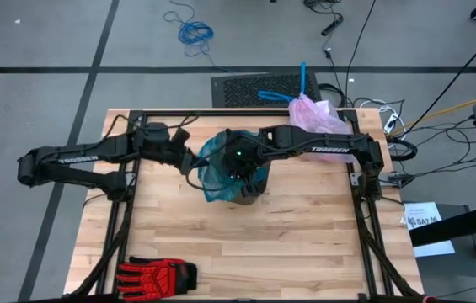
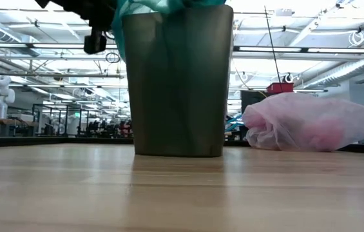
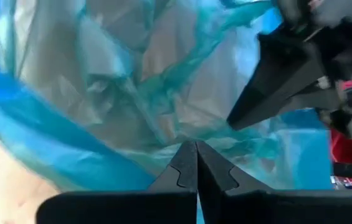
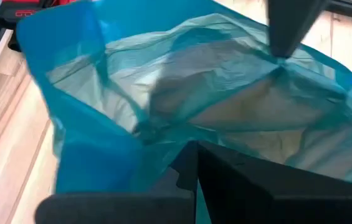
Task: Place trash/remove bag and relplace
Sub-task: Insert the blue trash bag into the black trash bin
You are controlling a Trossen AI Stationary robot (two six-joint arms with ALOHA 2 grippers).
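A dark bin [image 2: 178, 84] stands upright mid-table, with a teal-green translucent bag [image 1: 216, 168] draped over its mouth. My left gripper [image 1: 197, 160] comes at the bin's left side and is shut at the teal bag's rim. My right gripper [image 1: 232, 167] reaches over the bin's mouth and is also shut on the teal plastic. The bag [image 1: 318, 114], pale pink with blue drawstrings, lies on its side at the table's far right, touched by neither gripper. My left gripper pinches a bunched edge of the teal bag's rim [image 3: 185, 138] between its two shut fingers, slanting down from the table's left. The plastic runs up to a point at the fingertips [image 4: 280, 50]. One layer or several, I cannot tell. My right gripper pinches a fold of the teal bag's rim [image 4: 174, 140] between its two shut fingers, slanting down from the table's right over the bin's mouth. The plastic spreads loose and crumpled beyond the fingertips and hangs around the bin's top.
A red and black glove [image 1: 157, 273] lies at the table's near left corner. A black mat [image 1: 254, 88] and cables lie on the floor beyond the far edge. Bare wood stretches in front of the bin [image 1: 254, 244].
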